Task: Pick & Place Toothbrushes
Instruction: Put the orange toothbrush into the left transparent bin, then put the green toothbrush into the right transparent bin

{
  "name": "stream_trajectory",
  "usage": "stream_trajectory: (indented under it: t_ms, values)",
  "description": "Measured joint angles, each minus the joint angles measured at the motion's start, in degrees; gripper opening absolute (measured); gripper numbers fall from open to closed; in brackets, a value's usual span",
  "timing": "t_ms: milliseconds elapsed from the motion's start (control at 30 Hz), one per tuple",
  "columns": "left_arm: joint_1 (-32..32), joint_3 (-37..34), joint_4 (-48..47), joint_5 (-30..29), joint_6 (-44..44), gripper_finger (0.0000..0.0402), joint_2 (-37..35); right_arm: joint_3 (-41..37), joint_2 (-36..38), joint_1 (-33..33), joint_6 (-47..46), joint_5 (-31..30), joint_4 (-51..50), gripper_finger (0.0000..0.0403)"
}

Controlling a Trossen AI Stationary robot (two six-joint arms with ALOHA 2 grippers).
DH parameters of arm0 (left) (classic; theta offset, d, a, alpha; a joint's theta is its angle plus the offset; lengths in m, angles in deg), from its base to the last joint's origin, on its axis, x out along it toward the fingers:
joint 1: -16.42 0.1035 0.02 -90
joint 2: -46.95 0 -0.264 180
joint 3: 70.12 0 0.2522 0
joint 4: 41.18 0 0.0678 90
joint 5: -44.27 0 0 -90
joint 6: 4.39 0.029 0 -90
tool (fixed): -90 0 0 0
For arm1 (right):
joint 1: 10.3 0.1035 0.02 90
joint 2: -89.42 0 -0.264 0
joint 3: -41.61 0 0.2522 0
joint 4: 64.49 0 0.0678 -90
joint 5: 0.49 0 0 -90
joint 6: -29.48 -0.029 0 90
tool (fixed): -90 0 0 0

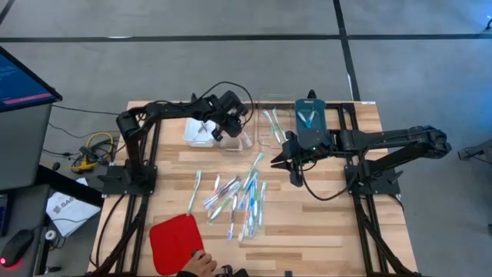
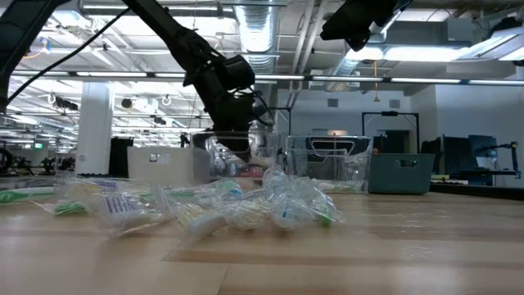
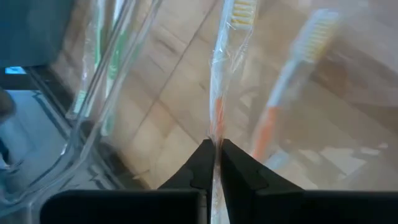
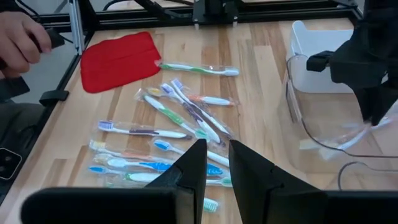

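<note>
An orange-handled toothbrush, wrapped in clear film with pale yellow bristles, is pinched by the left gripper over a clear tray near the worktop's far edge; the right gripper is seen slightly parted, holding nothing.

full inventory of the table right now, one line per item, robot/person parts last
loose toothbrushes: well over a dozen, wrapped, pale with blue, green, orange or purple accents, scattered mid-table
held toothbrush: one, orange accent, wrapped, over the clear tray
clear tray: one, transparent, far side under the left gripper, at least one orange brush inside
second clear tray: one, transparent, next to it, green brushes inside
white tray: one, far left side
teal tray: one, far right side, holds brushes
red pad: one, near left edge
left gripper: shut on held toothbrush
right gripper: above loose toothbrushes, slightly parted, empty
person's hand: at near edge by red pad
</note>
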Motion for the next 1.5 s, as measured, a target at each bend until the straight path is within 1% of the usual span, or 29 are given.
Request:
stream_trajectory:
  t_ms: [433, 533, 633, 700, 867, 933, 1033, 1200, 1300, 1400, 1500]
  values:
    - [0.02, 0.11, 1.07, -1.95, 0.02, 0.0081, 0.35, 0.00, 0.00, 0.00, -0.09, 0.00, -0.24, 0.0063]
    - [-0.21, 0.11, 1.25, -3.88, 0.50, 0.0095, 0.37, 0.00, 0.00, 0.00, -0.09, 0.00, -0.24, 0.0063]
    - [-0.52, -0.03, 1.59, -7.14, 1.94, 0.0105, -0.19, 0.00, 0.00, 0.00, -0.09, 0.01, -0.24, 0.0063]
    - [-0.74, -0.15, 1.92, -7.91, 2.03, 0.0109, -1.10, 0.00, 0.00, 0.00, -0.09, 0.02, -0.24, 0.0063]
    - [-1.26, -0.07, 3.30, -8.23, 0.66, 0.0111, -7.04, 0.00, 0.00, 0.00, -0.11, 0.00, -0.24, 0.0063]
    - [-1.56, -0.09, 3.91, -7.14, -2.64, 0.0111, -9.62, 0.00, 0.00, 0.02, -0.11, 0.02, -0.24, 0.0063]
    - [-2.10, -0.02, 4.13, -3.11, -12.54, 0.0113, -14.39, 0.00, 0.00, 0.07, -0.34, 0.01, -0.25, 0.0063]
    - [-4.46, -0.03, 3.64, 8.91, -35.08, 0.0112, -21.39, 0.00, 0.00, 0.08, -1.62, 0.08, -0.52, 0.0063]
    - [-6.99, -0.03, 3.67, 14.88, -46.12, 0.0110, -24.67, 0.00, 0.00, 0.16, -1.66, 0.21, -0.48, 0.0063]
    - [-10.80, -0.03, 3.58, 17.44, -53.14, 0.0109, -26.40, 0.00, 0.00, 0.53, -1.46, 0.23, -0.45, 0.0063]
    - [-15.76, -0.03, 3.58, 17.92, -58.25, 0.0109, -27.24, 0.00, 0.00, 1.40, 0.12, 0.42, -0.38, 0.0063]
